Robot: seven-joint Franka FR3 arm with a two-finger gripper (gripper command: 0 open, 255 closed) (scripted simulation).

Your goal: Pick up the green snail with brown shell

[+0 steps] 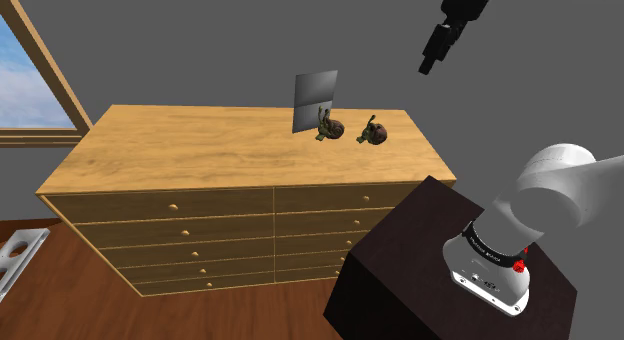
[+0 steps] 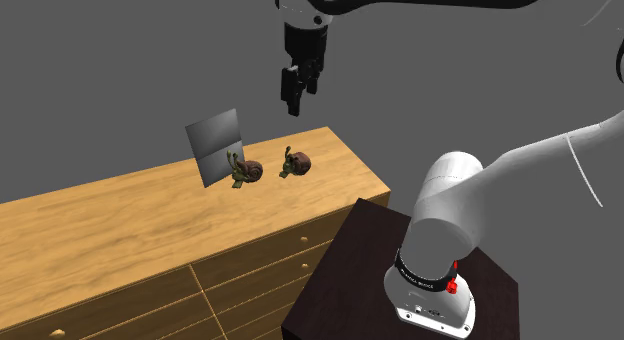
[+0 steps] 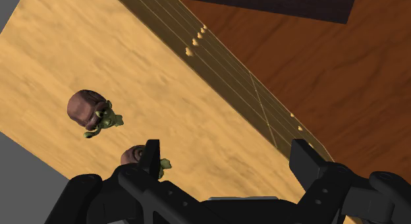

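A wooden dresser stands on a brown floor against a grey wall, with a window at its ten o'clock in the shoulder view. Near the back edge of the top a grey panel stands upright. A green snail with a brown shell sits at the panel's foot, and a second snail (a look-alike, so I cannot tell which one is meant) sits just at its three o'clock. The gripper hangs in the air at two o'clock from both, well apart from them. The dark stand sits at the dresser's five o'clock.

In the second exterior view the gripper points down, at twelve o'clock above the second snail and well clear of it.

In the wrist view the two fingers stand apart with nothing between them. One snail lies in plain sight on the wood, and the other peeks from behind a finger.
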